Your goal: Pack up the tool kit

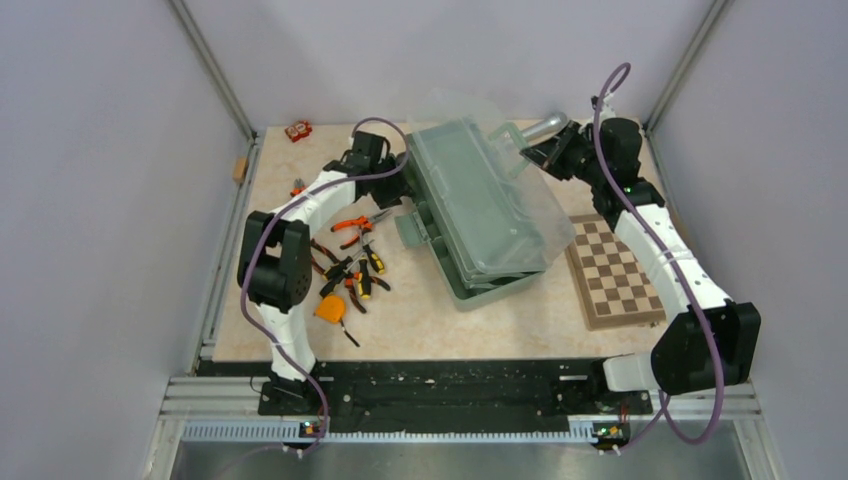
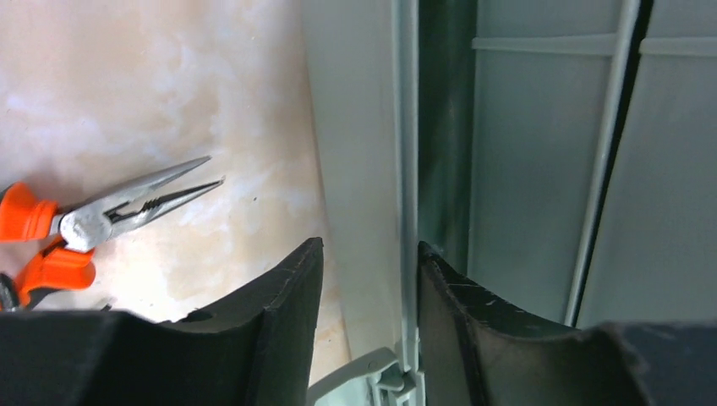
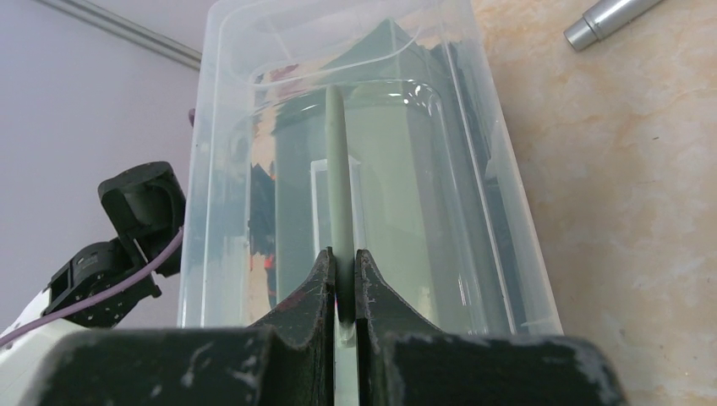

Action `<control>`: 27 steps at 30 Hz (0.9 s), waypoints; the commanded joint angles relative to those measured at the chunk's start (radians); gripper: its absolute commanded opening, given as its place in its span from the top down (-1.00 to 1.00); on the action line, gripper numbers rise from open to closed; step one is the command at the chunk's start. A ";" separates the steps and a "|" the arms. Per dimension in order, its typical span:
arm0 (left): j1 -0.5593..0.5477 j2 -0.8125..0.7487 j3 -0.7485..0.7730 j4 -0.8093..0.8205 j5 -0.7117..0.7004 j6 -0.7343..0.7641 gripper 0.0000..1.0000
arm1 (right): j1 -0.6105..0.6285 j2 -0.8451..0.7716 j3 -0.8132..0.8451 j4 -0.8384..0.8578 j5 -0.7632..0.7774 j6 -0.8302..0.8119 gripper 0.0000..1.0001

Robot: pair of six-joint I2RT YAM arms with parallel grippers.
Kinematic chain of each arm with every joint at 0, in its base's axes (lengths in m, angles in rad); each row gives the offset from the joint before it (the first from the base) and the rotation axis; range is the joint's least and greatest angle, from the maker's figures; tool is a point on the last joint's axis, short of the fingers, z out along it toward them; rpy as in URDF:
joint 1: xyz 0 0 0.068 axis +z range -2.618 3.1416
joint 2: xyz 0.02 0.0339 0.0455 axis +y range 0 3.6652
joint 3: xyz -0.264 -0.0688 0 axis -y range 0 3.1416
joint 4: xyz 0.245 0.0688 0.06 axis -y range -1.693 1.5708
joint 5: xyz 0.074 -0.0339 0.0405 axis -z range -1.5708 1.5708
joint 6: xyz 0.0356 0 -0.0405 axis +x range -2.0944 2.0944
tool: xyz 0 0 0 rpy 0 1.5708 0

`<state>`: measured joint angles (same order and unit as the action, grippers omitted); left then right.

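The sage-green toolbox lies across the middle of the table. Its translucent lid is tilted up. My right gripper is shut on the lid's thin green handle strip, with the lid just beyond my right gripper. My left gripper is at the box's left side. In the left wrist view my left gripper is open and straddles the rim of a green tray. Orange-handled pliers, black-yellow screwdrivers and the orange tape measure lie on the table left of the box.
A brown-and-cream chessboard lies right of the toolbox. A grey metal cylinder lies behind the box near my right gripper. A small red object sits at the back left. Walls close in on both sides.
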<state>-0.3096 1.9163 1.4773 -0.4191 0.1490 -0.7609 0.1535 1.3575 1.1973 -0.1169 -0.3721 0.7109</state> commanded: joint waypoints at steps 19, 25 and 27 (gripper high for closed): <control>0.149 0.130 0.293 -0.127 -0.038 0.291 1.00 | -0.230 0.075 0.074 -0.034 -0.009 -0.061 1.00; 0.176 0.167 0.345 -0.119 -0.019 0.286 1.00 | -0.252 0.121 0.059 -0.031 -0.002 -0.092 1.00; 0.176 0.183 0.368 -0.118 -0.008 0.283 1.00 | -0.257 0.144 0.067 -0.033 0.001 -0.105 1.00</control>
<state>-0.1741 2.0796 1.7718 -0.5762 0.1925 -0.5053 -0.0624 1.4891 1.2190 -0.1959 -0.4286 0.6350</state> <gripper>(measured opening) 0.137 0.042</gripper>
